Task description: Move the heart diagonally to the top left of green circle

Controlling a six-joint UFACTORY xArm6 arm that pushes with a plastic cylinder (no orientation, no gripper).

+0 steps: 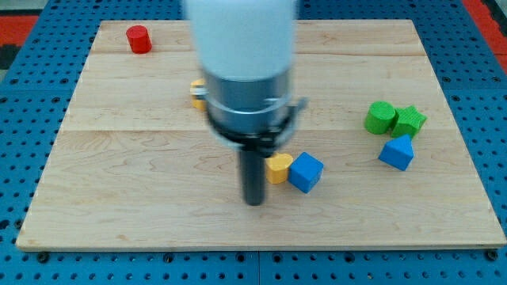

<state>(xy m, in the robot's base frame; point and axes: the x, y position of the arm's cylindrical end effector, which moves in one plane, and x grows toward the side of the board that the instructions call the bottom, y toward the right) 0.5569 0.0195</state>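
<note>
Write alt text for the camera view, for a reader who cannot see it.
My tip rests on a wooden board, just left of a yellow heart that touches a blue cube. At the view's right sit a green circle, a green star and a blue block; a red cylinder sits top left, another yellow block behind the arm.

The pale wooden board (142,158) shows smooth, matt grain. The blue cube (306,172) and green circle (380,118) look like matt plastic. The dark rod's tip (253,201) has a dull sheen.
</note>
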